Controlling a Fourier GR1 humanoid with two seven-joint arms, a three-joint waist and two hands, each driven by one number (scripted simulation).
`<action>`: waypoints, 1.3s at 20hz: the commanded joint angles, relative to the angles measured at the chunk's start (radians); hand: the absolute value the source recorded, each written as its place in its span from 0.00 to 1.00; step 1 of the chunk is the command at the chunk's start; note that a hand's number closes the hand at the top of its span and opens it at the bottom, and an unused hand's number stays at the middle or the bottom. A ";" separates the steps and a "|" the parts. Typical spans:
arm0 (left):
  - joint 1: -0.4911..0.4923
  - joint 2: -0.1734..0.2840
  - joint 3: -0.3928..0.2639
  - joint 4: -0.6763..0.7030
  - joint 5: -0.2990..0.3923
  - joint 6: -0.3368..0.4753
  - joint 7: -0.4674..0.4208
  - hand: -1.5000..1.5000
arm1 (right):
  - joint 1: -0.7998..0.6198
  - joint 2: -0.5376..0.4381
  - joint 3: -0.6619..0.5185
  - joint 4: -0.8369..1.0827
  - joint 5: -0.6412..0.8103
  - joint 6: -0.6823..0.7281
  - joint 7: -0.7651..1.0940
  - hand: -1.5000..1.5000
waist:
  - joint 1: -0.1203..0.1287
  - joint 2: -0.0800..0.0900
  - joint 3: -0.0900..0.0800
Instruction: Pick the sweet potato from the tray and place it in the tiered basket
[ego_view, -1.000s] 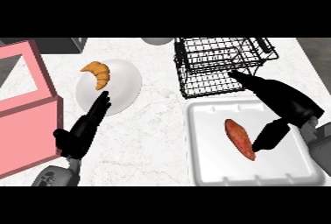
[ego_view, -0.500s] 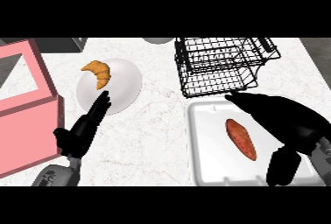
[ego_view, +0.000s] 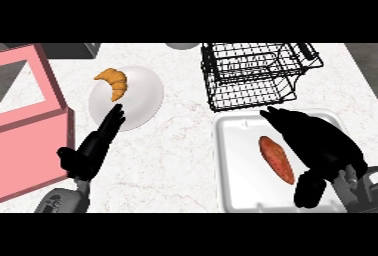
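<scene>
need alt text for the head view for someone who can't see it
The right hand hovers open over a sweet potato lying in a white tray, below a black wire tiered basket. The left hand rests open by a plate holding a croissant.

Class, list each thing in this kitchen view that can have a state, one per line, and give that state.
Sweet potato: lying in the tray, not held.
Tray: flat on the counter, holding the sweet potato.
Tiered basket: upright, nothing visible inside.
Croissant: resting on the plate.
Plate: on the counter, holding the croissant.
Right hand: open, over the tray beside the sweet potato.
Left hand: open, fingers straight, holding nothing.
</scene>
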 joint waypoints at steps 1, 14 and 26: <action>-0.004 -0.007 0.002 -0.036 -0.013 0.014 0.037 0.50 | 0.056 0.007 0.014 0.036 0.061 0.043 0.061 0.00 | 0.002 0.000 0.001; 0.027 -0.047 0.017 -0.091 -0.059 -0.017 0.071 0.50 | 0.228 0.194 -0.045 0.197 0.357 -0.011 -0.135 0.00 | 0.001 0.000 0.001; 0.002 -0.088 0.066 -0.049 -0.123 -0.041 0.059 0.50 | 0.270 0.311 -0.176 0.268 0.513 0.100 -0.265 0.00 | 0.001 0.001 0.001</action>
